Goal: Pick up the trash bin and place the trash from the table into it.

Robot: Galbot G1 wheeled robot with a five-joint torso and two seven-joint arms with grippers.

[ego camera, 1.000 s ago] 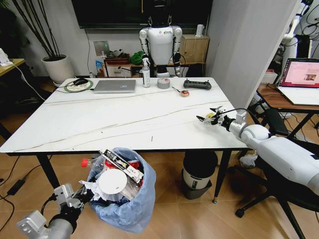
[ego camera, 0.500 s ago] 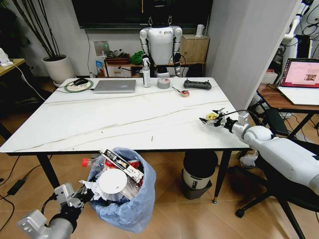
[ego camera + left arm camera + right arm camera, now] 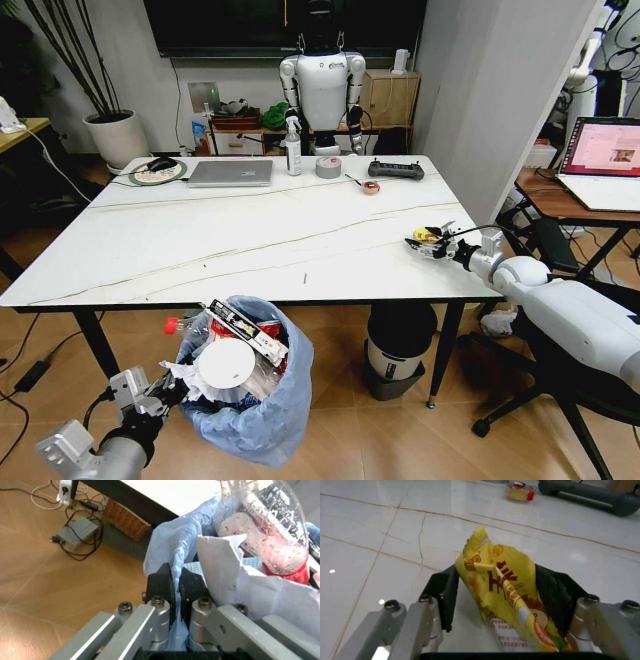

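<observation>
yellow wrapper point(image 3: 507, 603) between right hand's closing fingers over the table point(image 3: 230, 245) edge — left hand point(image 3: 175, 588) clamped on trash bin point(image 3: 262, 410) liner

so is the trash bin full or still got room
Full: in the trash bin, held by the left pincer, a white cup, tissues and a bottle heap above the rim.

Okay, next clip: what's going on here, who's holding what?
The left gripper is clamped on the blue bag rim of the trash bin, holding the already stuffed bin below the near edge of the table. The right gripper is over the table's right side with a yellow snack wrapper between its fingers; the wrapper is not yet in the bin.
</observation>
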